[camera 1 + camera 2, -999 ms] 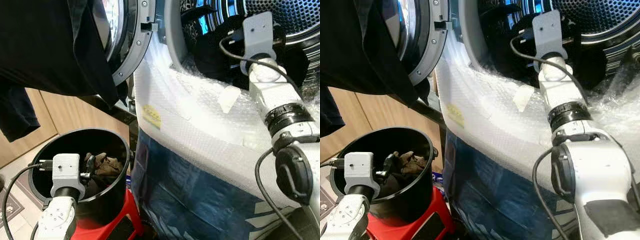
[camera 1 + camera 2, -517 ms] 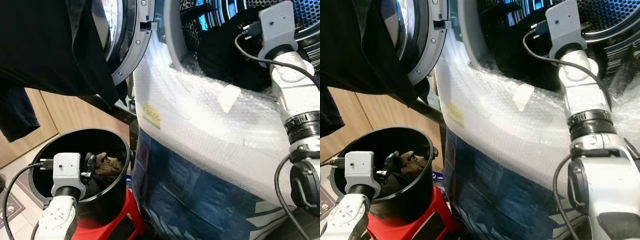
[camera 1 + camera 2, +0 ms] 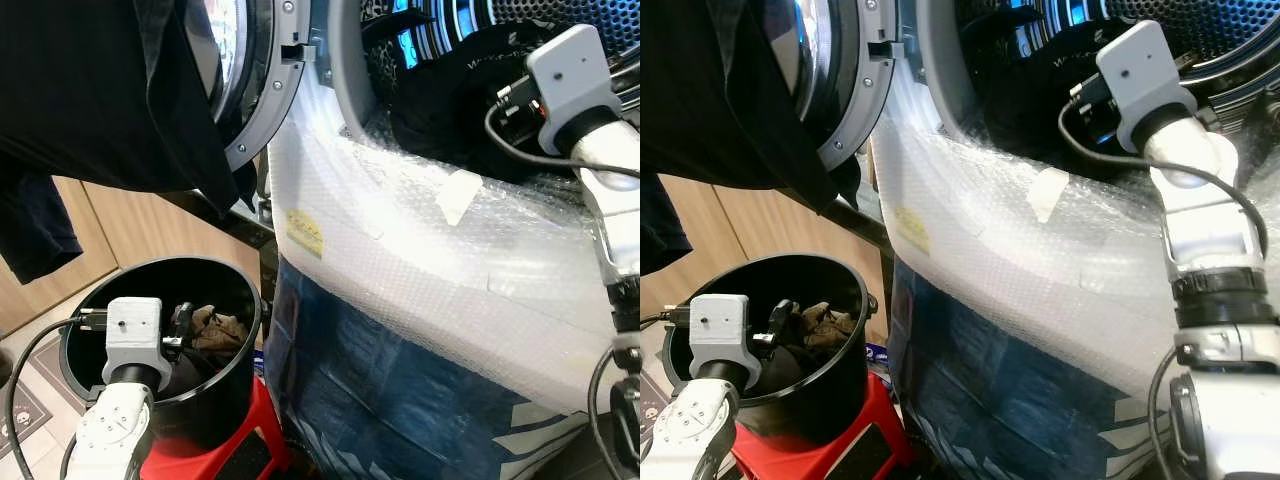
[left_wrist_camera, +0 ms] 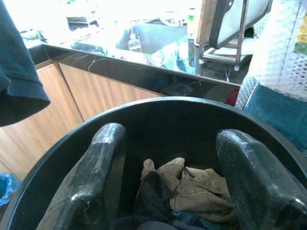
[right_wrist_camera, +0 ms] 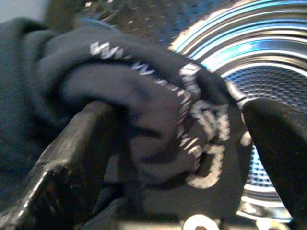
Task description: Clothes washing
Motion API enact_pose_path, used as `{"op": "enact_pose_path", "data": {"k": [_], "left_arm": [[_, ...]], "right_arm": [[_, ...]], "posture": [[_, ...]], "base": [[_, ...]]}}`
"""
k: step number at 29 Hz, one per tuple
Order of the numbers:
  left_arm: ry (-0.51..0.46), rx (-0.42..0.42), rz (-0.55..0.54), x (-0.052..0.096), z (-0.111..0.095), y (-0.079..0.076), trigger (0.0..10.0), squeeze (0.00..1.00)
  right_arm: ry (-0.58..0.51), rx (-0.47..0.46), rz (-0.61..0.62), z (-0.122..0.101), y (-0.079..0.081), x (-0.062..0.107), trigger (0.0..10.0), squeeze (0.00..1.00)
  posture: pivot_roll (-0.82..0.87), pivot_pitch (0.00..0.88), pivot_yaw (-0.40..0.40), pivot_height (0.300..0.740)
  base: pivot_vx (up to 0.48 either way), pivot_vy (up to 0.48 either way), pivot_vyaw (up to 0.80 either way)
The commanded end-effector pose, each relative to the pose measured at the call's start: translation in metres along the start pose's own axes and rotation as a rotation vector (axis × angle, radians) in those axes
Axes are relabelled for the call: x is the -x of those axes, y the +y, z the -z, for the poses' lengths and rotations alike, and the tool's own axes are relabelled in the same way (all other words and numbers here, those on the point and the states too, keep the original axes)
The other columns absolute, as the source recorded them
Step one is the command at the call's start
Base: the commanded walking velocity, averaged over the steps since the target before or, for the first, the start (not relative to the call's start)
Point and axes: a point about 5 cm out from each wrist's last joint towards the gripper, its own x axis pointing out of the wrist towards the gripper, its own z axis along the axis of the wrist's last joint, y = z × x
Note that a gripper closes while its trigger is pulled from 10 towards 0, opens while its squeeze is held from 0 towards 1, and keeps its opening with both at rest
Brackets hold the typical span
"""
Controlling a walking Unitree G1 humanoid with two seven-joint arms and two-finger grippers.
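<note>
**Right gripper at the drum mouth, left gripper over the bucket**

Left eye view: The washing machine (image 3: 420,300), its front wrapped in bubble wrap (image 3: 400,250), is seen with its door (image 3: 255,80) swung open to the robot's left. A black garment (image 3: 90,100) is draped over the door. The right arm is raised to the drum opening, where a dark garment with white lettering (image 3: 450,90) lies heaped at the lip. Below and to the left, a black bucket (image 3: 235,370) is set on a red stool (image 3: 230,450), and the left gripper (image 3: 182,325) is held just inside the bucket's rim, above a brown garment (image 3: 220,328).

Right eye view: The same scene is shown. The right arm's grey wrist camera housing (image 3: 1145,75) is placed against the drum opening, and the perforated drum (image 3: 1200,25) is seen behind it.

Left wrist view: The left gripper (image 4: 170,182) is shown wide open, its two black fingers (image 4: 96,177) spread apart with nothing held between them. The brown garment is seen crumpled at the bottom of the bucket together with darker cloth (image 4: 153,196).

Right wrist view: The right gripper (image 5: 192,158) is shown spread wide, with the dark lettered garment bunched between its fingers (image 5: 72,158). One finger is pressed against the cloth; the other stands clear of it, so no grip is made. The shiny ribbed drum is visible beyond.
</note>
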Motion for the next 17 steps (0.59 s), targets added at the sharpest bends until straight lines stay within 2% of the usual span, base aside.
{"op": "enact_pose_path", "data": {"k": [1,6,7,10,11,14,16,17], "left_arm": [[0.003,0.002,0.019,-0.001,-0.001,-0.002,10.0,0.0],[0.007,0.007,0.022,0.001,0.001,-0.004,10.0,0.0],[0.008,0.01,0.031,0.001,0.002,-0.007,10.0,0.0],[0.009,0.01,0.036,0.0,0.002,-0.008,10.0,0.0],[0.008,0.014,0.038,0.0,0.002,-0.009,10.0,0.0],[0.01,0.015,0.045,0.0,0.002,-0.01,10.0,0.0],[0.011,0.016,0.048,0.0,0.002,-0.011,10.0,0.0],[0.011,0.017,0.048,0.0,0.002,-0.011,10.0,0.0]], "right_arm": [[-0.034,-0.043,-0.011,-0.007,-0.006,0.006,10.0,0.0],[-0.07,-0.17,-0.014,-0.01,-0.012,0.015,10.0,0.0],[-0.095,-0.265,-0.02,-0.013,-0.014,0.018,10.0,0.0],[-0.104,-0.351,-0.025,-0.015,-0.017,0.02,10.0,0.0],[-0.104,-0.429,-0.027,-0.016,-0.02,0.021,10.0,0.0],[-0.131,-0.525,-0.054,-0.02,-0.024,0.023,10.0,0.0],[-0.149,-0.57,-0.07,-0.024,-0.025,0.024,10.0,0.0],[-0.157,-0.64,-0.118,-0.028,-0.02,0.024,10.0,0.0]], "posture": [[0.29,0.058,-0.036,0.74],[0.28,0.045,-0.038,0.74],[0.28,0.043,-0.038,0.74],[0.27,0.041,-0.036,0.74],[0.27,0.042,-0.037,0.74],[0.27,0.043,-0.039,0.74],[0.27,0.045,-0.04,0.74],[0.27,0.051,-0.04,0.74]], "base": [[0.0,0.0,0.0],[0.0,0.0,0.0],[0.0,0.0,0.0],[0.0,0.0,0.0],[0.0,0.0,0.0],[0.0,0.0,0.0],[0.0,0.0,0.0],[0.0,0.0,0.0]]}}
